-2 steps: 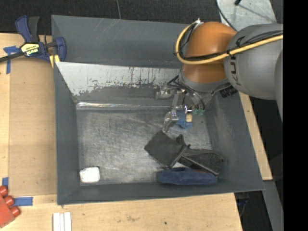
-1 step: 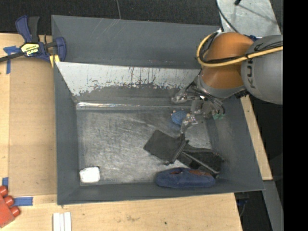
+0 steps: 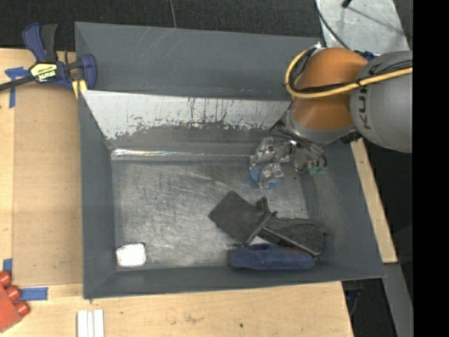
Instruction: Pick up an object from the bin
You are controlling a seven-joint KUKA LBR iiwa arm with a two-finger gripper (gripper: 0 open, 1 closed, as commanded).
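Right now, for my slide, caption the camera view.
Hand above the bin's far-right floor, dark heap nearby, white lump at near-left corner.

Arm (image 3: 384, 104) reaching in from right, orange-covered wrist (image 3: 328, 93) angled down, end effector (image 3: 270, 166) lowered.

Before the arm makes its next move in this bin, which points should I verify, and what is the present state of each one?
1. The gripper is inside the bin, near its back right corner: ok.
2. Something held: a small bluish patch shows at its tip: cannot tell.
3. The gripper is apart from the dark flat square: ok.
4. The black thing lies free: not ok, it touches the dark flat square and the blue roll.
5. The white block lies alone at the front left: ok.
6. Room between the arm and the right wall: cannot tell.
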